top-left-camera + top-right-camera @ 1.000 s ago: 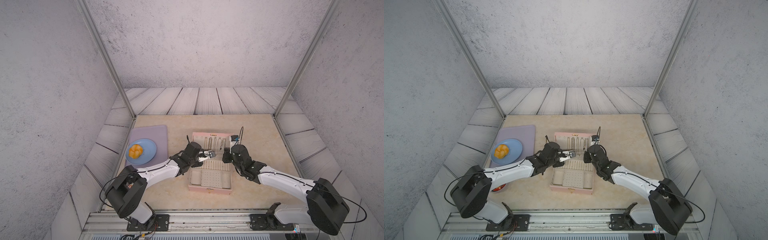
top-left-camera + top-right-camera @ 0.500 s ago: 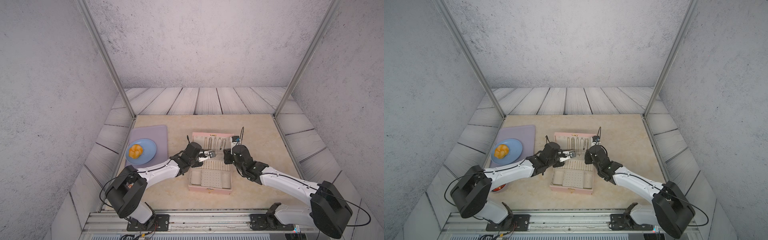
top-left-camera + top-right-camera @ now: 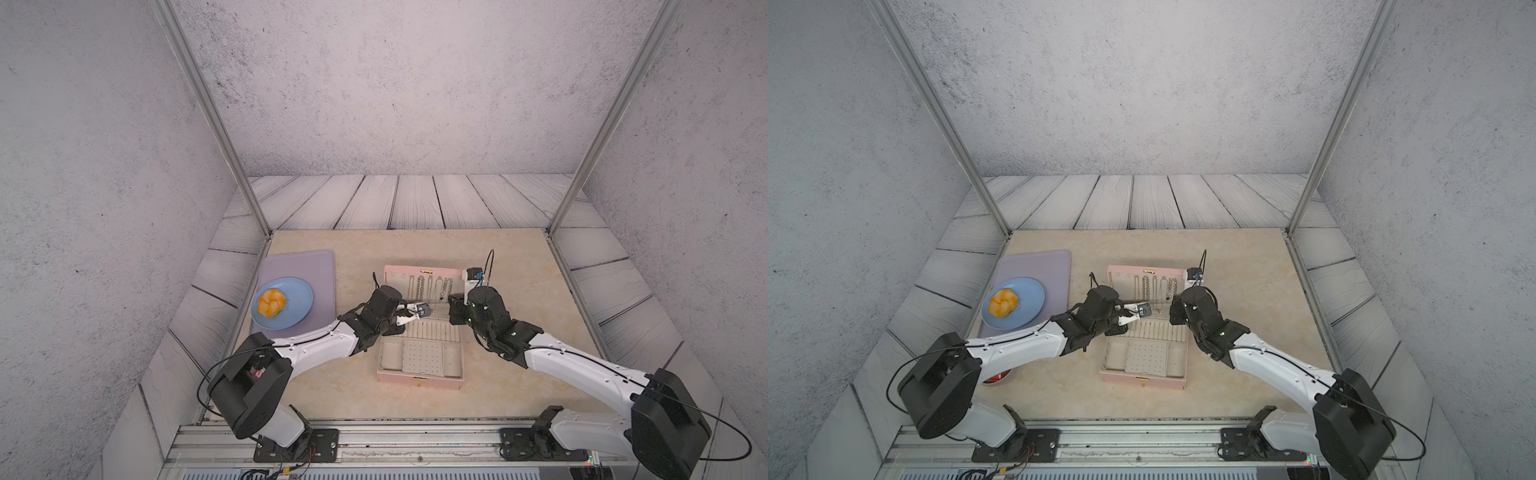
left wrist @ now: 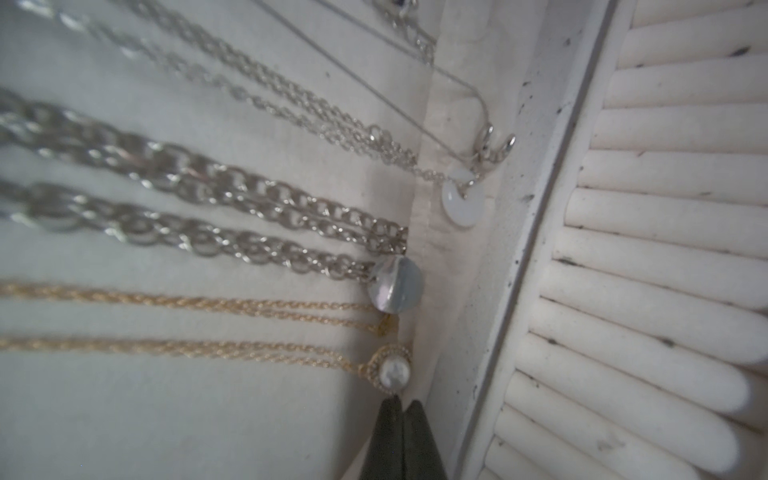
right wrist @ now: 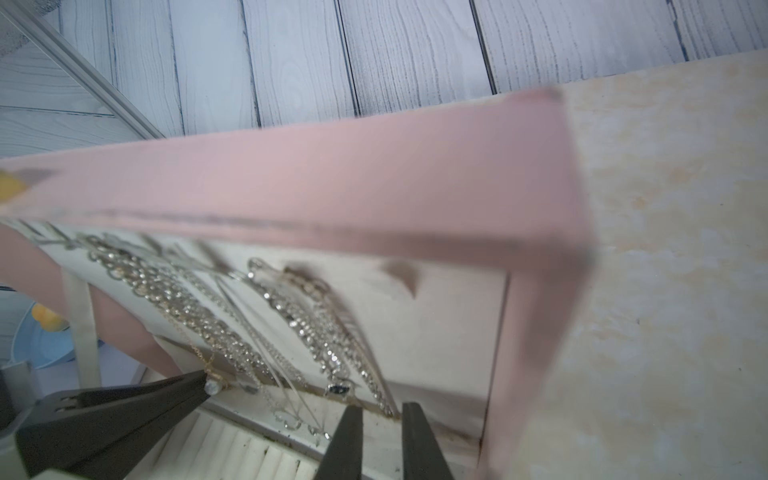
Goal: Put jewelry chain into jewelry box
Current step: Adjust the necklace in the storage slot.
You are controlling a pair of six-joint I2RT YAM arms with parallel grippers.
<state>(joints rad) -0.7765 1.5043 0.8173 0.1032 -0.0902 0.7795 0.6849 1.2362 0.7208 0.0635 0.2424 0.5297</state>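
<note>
The pink jewelry box (image 3: 419,379) (image 3: 1142,380) lies open mid-table, its lid (image 5: 332,187) raised at the far side. Several chains hang down the cream lining of the lid. The silver jewelry chain (image 5: 357,357) (image 3: 446,286) is the one furthest right, and its lower end reaches the hinge. My right gripper (image 5: 382,409) (image 3: 452,308) is open a little just below that end, with nothing between its fingers. My left gripper (image 4: 403,401) (image 3: 417,312) is nearly shut, most likely on something thin. Its tips sit right under a gold pearl pendant (image 4: 392,372), above the ring rolls (image 4: 665,249).
A lilac tray (image 3: 320,266) at the left holds a blue plate (image 3: 297,299) with an orange bun (image 3: 271,302). Something red (image 3: 996,377) shows under the left arm. Metal cage posts (image 3: 552,226) stand at the table's far corners.
My right gripper's fingers have parted from shut and now stand slightly apart, and the right arm has shifted a little. The left arm and the box have not moved.
</note>
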